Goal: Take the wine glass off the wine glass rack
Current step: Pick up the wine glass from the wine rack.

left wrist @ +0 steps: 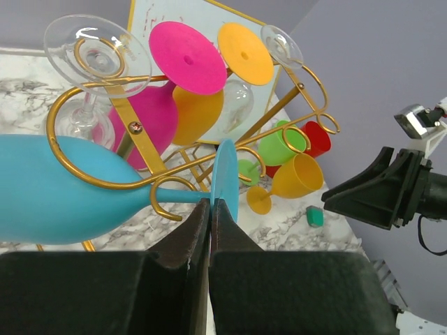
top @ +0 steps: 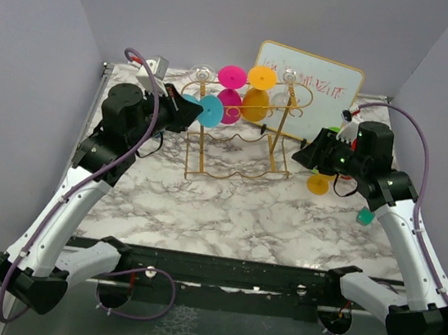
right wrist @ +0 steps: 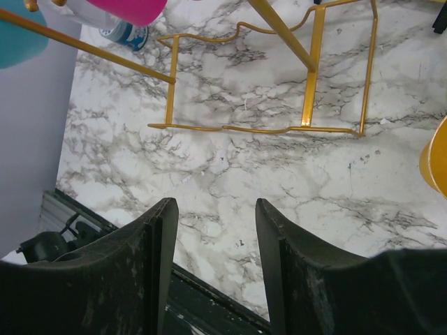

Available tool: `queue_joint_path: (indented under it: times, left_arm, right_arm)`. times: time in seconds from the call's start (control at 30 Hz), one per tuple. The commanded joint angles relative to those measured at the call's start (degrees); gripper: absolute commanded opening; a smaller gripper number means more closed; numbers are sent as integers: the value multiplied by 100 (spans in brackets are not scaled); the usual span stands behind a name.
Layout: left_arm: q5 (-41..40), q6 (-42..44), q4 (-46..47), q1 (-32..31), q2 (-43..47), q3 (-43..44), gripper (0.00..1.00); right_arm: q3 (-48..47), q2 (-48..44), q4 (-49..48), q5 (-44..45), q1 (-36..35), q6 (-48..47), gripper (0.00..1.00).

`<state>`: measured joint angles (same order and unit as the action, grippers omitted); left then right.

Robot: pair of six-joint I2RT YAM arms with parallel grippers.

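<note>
A blue wine glass [left wrist: 63, 188] hangs on its side on the gold wire wine glass rack [left wrist: 133, 125], its foot disc [left wrist: 225, 174] edge-on beyond a scroll end. My left gripper [left wrist: 211, 204] is shut on the lower edge of that foot. In the top view the left gripper [top: 189, 107] is at the rack's [top: 231, 173] left end, by the blue foot [top: 210, 110]. Pink [left wrist: 185, 56], orange [left wrist: 244, 52] and clear [left wrist: 98, 45] glasses also hang there. My right gripper [right wrist: 215, 204] stands open over bare marble, right of the rack's base rails [right wrist: 258, 129].
A yellow glass [top: 318, 183] stands on the table under the right arm, with green [left wrist: 283, 143] and red [left wrist: 316, 138] cups behind it. A small green block [top: 363, 216] lies to the right. A gold-framed whiteboard [top: 317, 89] leans at the back wall.
</note>
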<state>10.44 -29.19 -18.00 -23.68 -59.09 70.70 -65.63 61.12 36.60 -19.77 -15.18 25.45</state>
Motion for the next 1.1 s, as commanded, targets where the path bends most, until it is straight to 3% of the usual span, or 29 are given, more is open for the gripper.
queue_joint_path:
  times: [0.0,0.43,1.07]
  left_arm:
    - [177,-17,126,13,167,24,0]
    - [458,-2,-292,14,311,-45,0]
    - [1317,-276,-551,13,564,-216,0]
  right_arm:
    - [-21,-70,63,-35,-20,-6,54]
    - [-50,-82,-69,-366,-20,-5,55]
    - [234,-50,-1907,-3328,-20,741,59]
